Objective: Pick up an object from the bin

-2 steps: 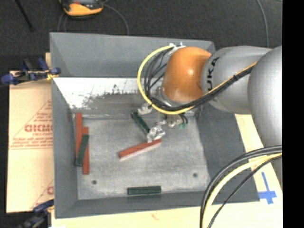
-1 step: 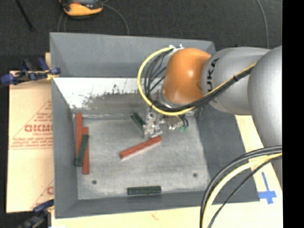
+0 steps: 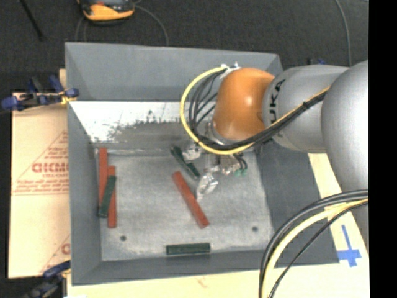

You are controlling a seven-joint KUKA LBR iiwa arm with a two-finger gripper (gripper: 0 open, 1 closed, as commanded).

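The reddish-brown flat stick lies on a slant in the middle of the grey metal bin, its upper end toward the far wall and its lower end toward the near right. The gripper sits just beside the stick's upper half, on its right, low over the floor. Whether it is open or closed cannot be told from this angle, and nothing shows in its grasp.

If this stick is the pick, a good grasp would probably span its narrow width, square to its long axis and close to its middle, so that it lifts level rather than swinging. It looks thin and lies flat, so the tips likely need to go right down to the floor.

A dark green short piece lies tilted just behind the gripper, close enough to be nudged. Well apart on the left, two red sticks lie side by side, with a dark green stick slantwise across them. A dark green bar lies along the near wall. The orange wrist cover hangs above.
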